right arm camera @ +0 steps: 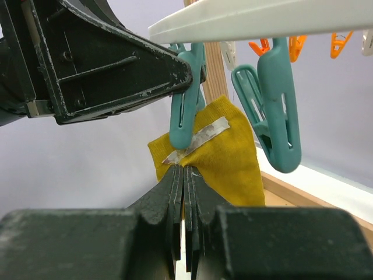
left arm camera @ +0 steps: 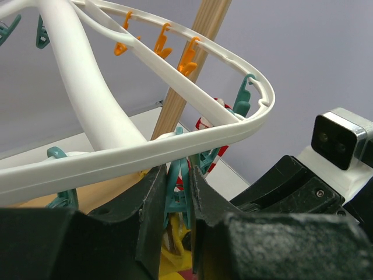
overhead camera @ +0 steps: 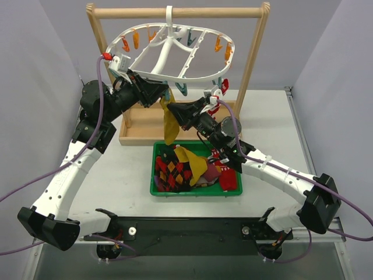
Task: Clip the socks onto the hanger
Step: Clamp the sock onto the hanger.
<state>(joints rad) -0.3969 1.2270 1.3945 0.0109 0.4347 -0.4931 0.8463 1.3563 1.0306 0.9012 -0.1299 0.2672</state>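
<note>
The white oval hanger (overhead camera: 169,49) hangs by its hook from a wooden bar. My left gripper (overhead camera: 165,98) is shut on a teal clip (left arm camera: 178,186) under the hanger's front rim (left arm camera: 175,143). My right gripper (overhead camera: 176,109) is shut on the yellow sock (right arm camera: 224,146) and holds it up just under that clip (right arm camera: 186,111). The clip's lower tip overlaps the sock's top edge. The sock hangs down (overhead camera: 170,125) toward the bin. A red-white striped sock (overhead camera: 224,86) hangs at the hanger's front right. The diamond sock (overhead camera: 175,172) and other socks lie in the bin.
The green bin (overhead camera: 197,193) stands in front of the wooden rack's base (overhead camera: 140,139). The rack's posts (overhead camera: 256,52) flank the hanger. A second teal clip (right arm camera: 274,116) hangs just right of the sock. Orange clips (overhead camera: 135,39) hang along the far rim.
</note>
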